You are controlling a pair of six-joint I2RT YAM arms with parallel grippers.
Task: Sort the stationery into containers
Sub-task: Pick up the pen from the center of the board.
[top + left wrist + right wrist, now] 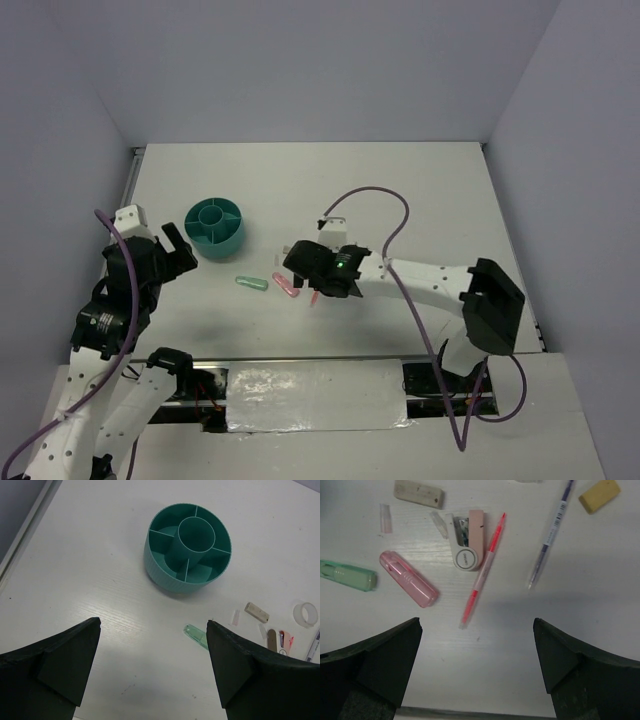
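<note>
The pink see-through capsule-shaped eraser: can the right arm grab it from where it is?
Probably yes. The right gripper hangs open above the pink see-through capsule-shaped eraser. The eraser lies uncovered, apart from the small pink stapler and the red-pink pen beside it, so nothing seems to block the way.

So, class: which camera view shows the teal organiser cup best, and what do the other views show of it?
The left wrist view: the teal organiser cup sits large and close in the upper frame, its central ring and divided compartments plain to see. The top view shows it small, left of centre. The right wrist view misses it altogether.
</note>
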